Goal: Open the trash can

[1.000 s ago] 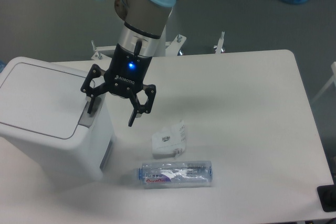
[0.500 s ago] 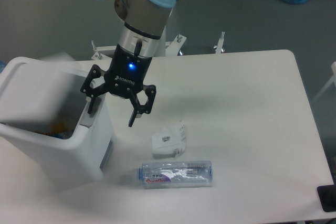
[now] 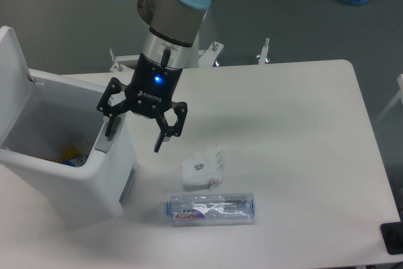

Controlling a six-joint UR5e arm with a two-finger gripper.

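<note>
Camera view, only view given. The lid [image 3: 14, 77] of the trash can [image 3: 75, 174] is now swung fully up, standing near upright at the can's far left edge; a second ago it lay flat and shut, and half a second ago it was caught blurred mid-swing. The inside of the can is now exposed, with some yellow and blue scraps seen at the bottom, too small to be identified. Nothing else is seen to have shifted: the arm and the table items are placed as before.

The can is set at the table's [image 3: 302, 155] left edge, partly cut off by the frame. Its long axis is run from lower right to upper left, the gray latch [image 3: 106, 142] end being turned toward the table's middle and the hinged end toward the frame's left. The opening is faced up.

The gripper [image 3: 134, 138] is held just above the latch end, fingers spread apart with nothing between them; one fingertip [image 3: 110, 131] is placed right at the latch, and whether it is touched cannot be told. The other finger is hung clear over the table.

Count: one can, one lid, one arm, one gripper, one crumpled white packet [image 3: 203, 167], one clear plastic bottle [image 3: 211, 208] laid on its side, long axis left-right, near the packet but apart.
</note>
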